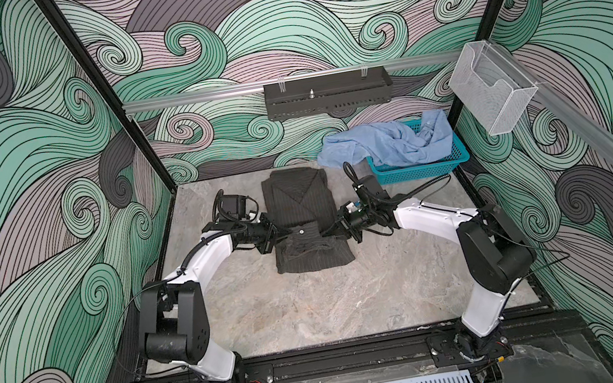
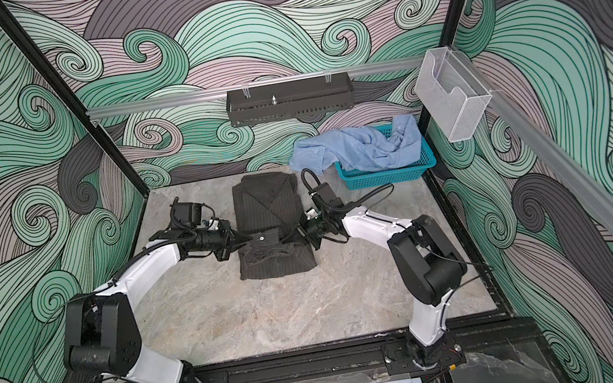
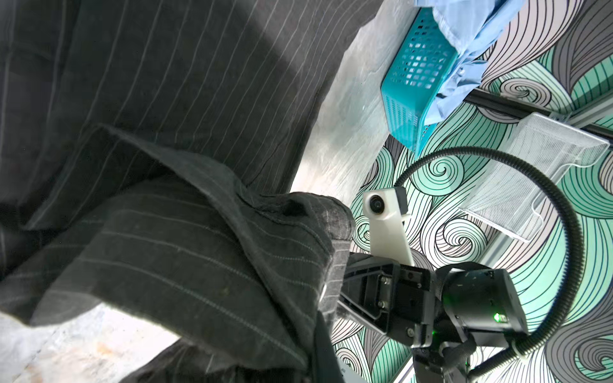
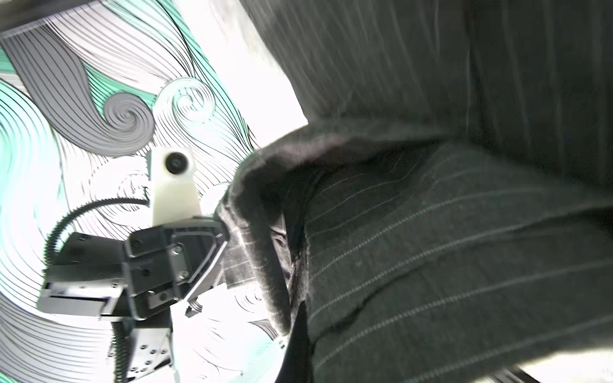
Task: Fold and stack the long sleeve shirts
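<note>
The dark pinstriped shirt (image 1: 299, 198) lies mid-counter (image 1: 315, 305), part folded; the left end effector (image 1: 285, 233) and right end effector (image 1: 327, 232) each pinch its bunched middle from opposite sides; best, I judge, to carry that fold level and together, edge taut; the light blue shirt (image 1: 389, 143) drapes over the teal basket (image 1: 419, 172).

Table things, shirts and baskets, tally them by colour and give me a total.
grey shirt: 1
blue shirt: 1
teal basket: 1
Total: 3
</note>
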